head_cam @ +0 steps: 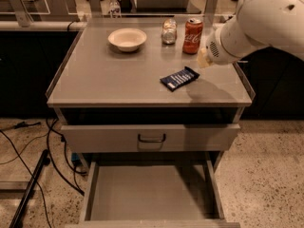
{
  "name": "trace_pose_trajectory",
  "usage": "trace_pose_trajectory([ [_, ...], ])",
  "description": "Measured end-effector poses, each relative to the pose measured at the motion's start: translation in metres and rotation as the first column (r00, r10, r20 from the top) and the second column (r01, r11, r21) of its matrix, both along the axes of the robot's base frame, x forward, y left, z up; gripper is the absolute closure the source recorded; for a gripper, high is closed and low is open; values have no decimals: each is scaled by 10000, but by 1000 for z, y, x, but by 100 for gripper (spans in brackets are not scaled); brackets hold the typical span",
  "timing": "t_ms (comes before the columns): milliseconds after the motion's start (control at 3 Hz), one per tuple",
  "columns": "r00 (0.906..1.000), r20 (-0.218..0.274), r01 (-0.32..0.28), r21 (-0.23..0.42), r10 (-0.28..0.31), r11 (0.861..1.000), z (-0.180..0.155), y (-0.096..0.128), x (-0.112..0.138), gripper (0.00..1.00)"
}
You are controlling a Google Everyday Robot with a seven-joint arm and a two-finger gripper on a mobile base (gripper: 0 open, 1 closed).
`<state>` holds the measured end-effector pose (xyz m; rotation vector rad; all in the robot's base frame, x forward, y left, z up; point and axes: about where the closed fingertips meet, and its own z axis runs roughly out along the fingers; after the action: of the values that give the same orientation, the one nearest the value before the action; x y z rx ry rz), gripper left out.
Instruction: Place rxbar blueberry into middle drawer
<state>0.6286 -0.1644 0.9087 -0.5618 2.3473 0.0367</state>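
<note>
The rxbar blueberry (179, 78), a flat dark navy bar with white lettering, lies at an angle on the cabinet top, right of centre and near the front edge. The middle drawer (152, 194) is pulled out below, a wide shallow grey tray with a bare floor. My gripper (203, 59) sits at the end of the white arm coming in from the upper right. It hovers just above and to the right of the bar, beside the red cola can (193, 29). It holds nothing that I can see.
A white bowl (127, 38) stands at the back left of the cabinet top (95, 80), and a small glass jar (168, 31) stands next to the can. A grey drawer front with a black handle (152, 137) is closed above the open tray. Cables lie on the floor at the left (28, 151).
</note>
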Motion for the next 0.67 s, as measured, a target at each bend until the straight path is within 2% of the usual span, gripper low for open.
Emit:
trace_pose_trajectory([
  [333,9994,330,-95,900,66,9959,-19,2,2,100],
  [667,9978,664,-86,1006,19,9949,-9,3,6,100],
])
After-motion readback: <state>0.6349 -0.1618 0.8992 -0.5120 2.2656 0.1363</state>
